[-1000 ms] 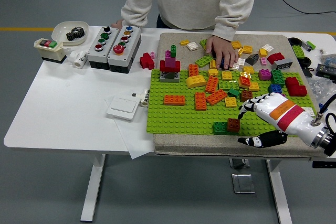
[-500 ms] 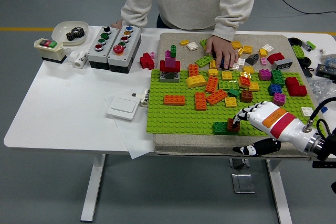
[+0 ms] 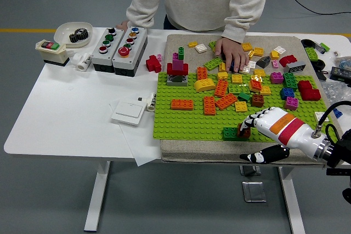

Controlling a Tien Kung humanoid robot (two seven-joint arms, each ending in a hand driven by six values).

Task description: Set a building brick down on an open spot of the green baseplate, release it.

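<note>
The white table (image 3: 71,108) stood on a grey floor, and on its tan mat lay the green baseplate (image 3: 181,121). The right hand (image 3: 263,130) had its fingers over a brown brick (image 3: 244,131), already resting near the plate's front edge beside a green brick (image 3: 230,133). A careless move could drag it loose. A person's hand (image 3: 230,53) rested among the loose bricks behind.

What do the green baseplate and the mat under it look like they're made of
The green baseplate looks like hard moulded plastic: uniform lime colour, a regular grid of studs. The mat beneath it looks like coarse woven fabric, maybe burlap or felt: beige, matte, with a speckled texture. Neither can be confirmed from the picture alone.
</note>
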